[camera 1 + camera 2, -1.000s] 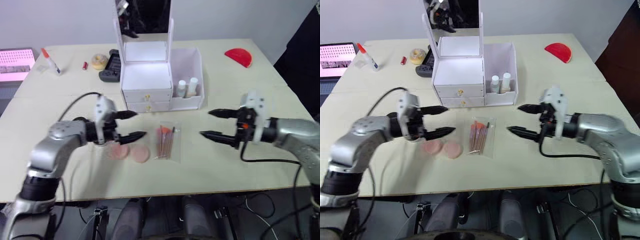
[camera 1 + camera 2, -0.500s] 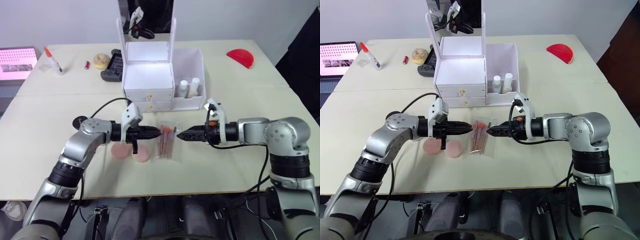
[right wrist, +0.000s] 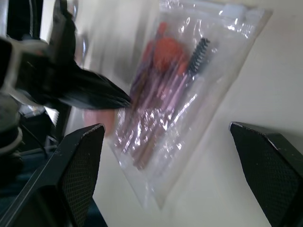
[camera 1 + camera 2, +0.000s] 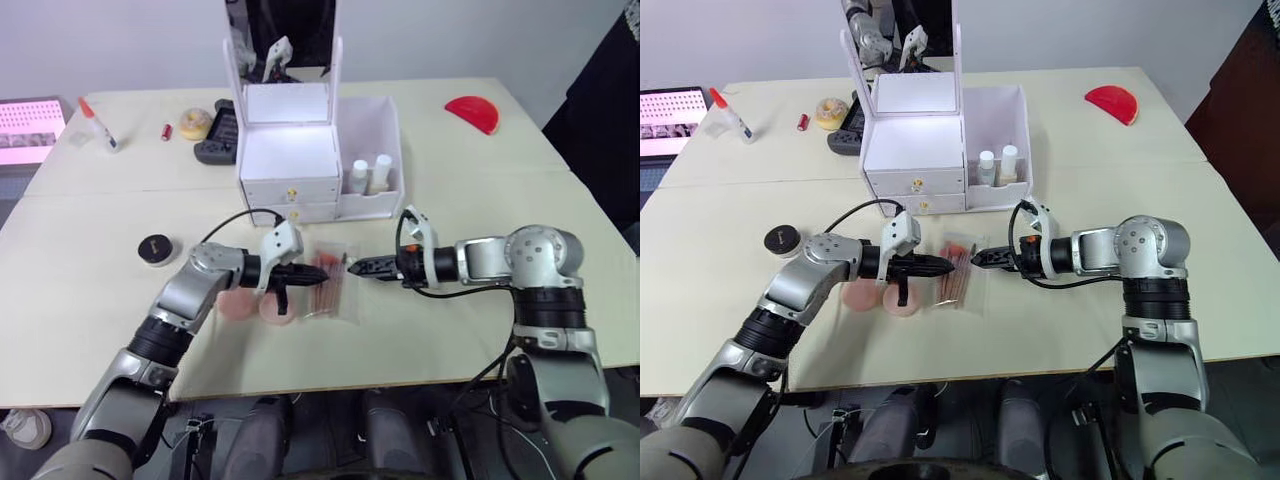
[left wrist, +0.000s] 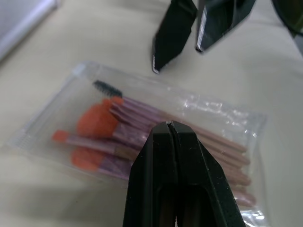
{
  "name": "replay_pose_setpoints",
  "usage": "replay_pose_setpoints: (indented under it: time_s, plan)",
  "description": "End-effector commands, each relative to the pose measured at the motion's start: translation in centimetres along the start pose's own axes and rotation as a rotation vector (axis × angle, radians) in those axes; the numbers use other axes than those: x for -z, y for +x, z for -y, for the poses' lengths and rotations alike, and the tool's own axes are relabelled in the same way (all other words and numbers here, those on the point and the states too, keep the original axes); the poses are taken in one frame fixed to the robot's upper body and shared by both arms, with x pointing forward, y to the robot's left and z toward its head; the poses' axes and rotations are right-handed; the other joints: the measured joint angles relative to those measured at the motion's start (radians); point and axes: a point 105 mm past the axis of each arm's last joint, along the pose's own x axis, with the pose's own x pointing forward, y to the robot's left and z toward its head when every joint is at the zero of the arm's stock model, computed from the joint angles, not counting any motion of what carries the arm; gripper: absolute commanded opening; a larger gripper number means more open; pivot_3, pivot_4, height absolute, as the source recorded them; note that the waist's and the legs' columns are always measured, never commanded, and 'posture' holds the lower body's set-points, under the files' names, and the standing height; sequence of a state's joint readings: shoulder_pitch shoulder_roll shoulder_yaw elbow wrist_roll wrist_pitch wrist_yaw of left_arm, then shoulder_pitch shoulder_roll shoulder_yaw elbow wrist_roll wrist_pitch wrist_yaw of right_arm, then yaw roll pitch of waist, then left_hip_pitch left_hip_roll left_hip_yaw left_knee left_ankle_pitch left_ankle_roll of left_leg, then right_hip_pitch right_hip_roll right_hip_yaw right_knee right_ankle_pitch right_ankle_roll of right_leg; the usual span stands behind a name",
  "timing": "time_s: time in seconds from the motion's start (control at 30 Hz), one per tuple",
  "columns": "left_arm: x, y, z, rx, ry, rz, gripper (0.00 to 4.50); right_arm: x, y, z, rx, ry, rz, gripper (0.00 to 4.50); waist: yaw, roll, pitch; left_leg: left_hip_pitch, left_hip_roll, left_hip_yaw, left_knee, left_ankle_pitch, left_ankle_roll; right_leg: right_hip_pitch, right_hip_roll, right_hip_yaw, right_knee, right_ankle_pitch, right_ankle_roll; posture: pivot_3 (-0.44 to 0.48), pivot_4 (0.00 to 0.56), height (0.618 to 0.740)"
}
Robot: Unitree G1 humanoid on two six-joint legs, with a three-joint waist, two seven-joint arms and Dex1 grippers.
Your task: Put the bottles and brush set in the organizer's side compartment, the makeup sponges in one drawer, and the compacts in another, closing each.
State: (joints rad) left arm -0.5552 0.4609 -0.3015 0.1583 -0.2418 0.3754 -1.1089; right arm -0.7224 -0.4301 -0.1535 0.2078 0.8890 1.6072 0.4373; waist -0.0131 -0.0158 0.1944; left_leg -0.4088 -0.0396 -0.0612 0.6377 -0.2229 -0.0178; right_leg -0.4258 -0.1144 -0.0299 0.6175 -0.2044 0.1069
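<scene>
Centrally, just below the middle of the left eye view, the brush set (image 4: 328, 290) lies flat on the table (image 4: 90, 310), its long axis running toward and away from the organizer (image 4: 300, 165). Both grippers flank it: the left gripper (image 4: 312, 272), fingers pressed together and holding nothing, touches or hovers at its left edge; the right gripper (image 4: 362, 267), spread wide in its wrist view and empty, points at its upper right corner. Neither looks clearly nearer.

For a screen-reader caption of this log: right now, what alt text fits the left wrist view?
The left gripper, fingers pressed together, hovers over the brush set, a clear sleeve of pink-orange brushes flat on the table. Beyond the sleeve, the right gripper points its two black fingertips at the sleeve's far edge.
</scene>
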Motion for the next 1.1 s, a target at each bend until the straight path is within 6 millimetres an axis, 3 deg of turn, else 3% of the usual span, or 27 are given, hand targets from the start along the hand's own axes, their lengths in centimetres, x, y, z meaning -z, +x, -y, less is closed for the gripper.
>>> replay_pose_setpoints:
  time_s: [0.03, 0.23, 0.5, 0.63, 0.83, 1.1]
  plan:
    - [-0.8, -0.1, 0.0, 0.009, 0.053, 0.006, 0.01, 0.6, 2.0, -0.8, -0.047, 0.037, -0.033, 4.50, -0.007, 0.000, 0.000, 0.000, 0.000, 0.000, 0.000, 0.000, 0.000, 0.000, 0.000, 0.000, 0.000, 0.000, 0.000, 0.000, 0.150, 0.737]
    - [-0.4, -0.3, -0.1, 0.008, 0.069, -0.019, 0.01, -0.1, 3.8, -1.3, -0.055, 0.091, -0.027, 4.50, -0.012, 0.001, -0.001, 0.002, 0.002, 0.000, 0.000, -0.001, 0.001, 0.000, 0.003, 0.000, 0.002, 0.000, -0.001, 0.000, 0.150, 0.737]
    - [-0.5, -0.5, -0.3, -0.003, 0.073, -0.018, 0.01, 0.4, 5.0, -0.4, 0.000, 0.137, -0.042, 4.50, -0.012, 0.001, -0.001, 0.002, 0.002, 0.000, 0.000, -0.001, 0.001, 0.000, 0.003, 0.001, 0.003, 0.000, -0.001, 0.000, 0.150, 0.737]
    - [-0.7, -0.6, -0.3, -0.007, 0.073, -0.013, 0.00, 0.6, 5.2, 0.0, 0.022, 0.133, -0.044, 3.32, -0.013, 0.001, -0.002, 0.003, 0.002, 0.000, 0.000, -0.001, 0.001, 0.000, 0.004, 0.001, 0.004, 0.000, -0.001, 0.000, 0.150, 0.737]
    - [-0.7, -0.8, -0.3, -0.009, 0.072, -0.012, 0.00, 0.3, 5.4, 0.5, 0.050, 0.130, -0.029, 0.14, -0.014, 0.000, -0.002, 0.002, 0.002, 0.000, 0.000, -0.001, 0.001, 0.000, 0.004, 0.001, 0.004, 0.000, -0.001, 0.000, 0.150, 0.737]
    - [-0.9, -1.0, -0.4, -0.020, 0.072, -0.002, 0.00, -0.1, 5.3, 0.5, 0.042, 0.131, -0.015, 0.06, -0.010, -0.001, -0.003, 0.003, 0.002, 0.000, 0.000, -0.001, 0.001, 0.000, 0.004, 0.001, 0.004, 0.000, -0.001, 0.000, 0.150, 0.737]
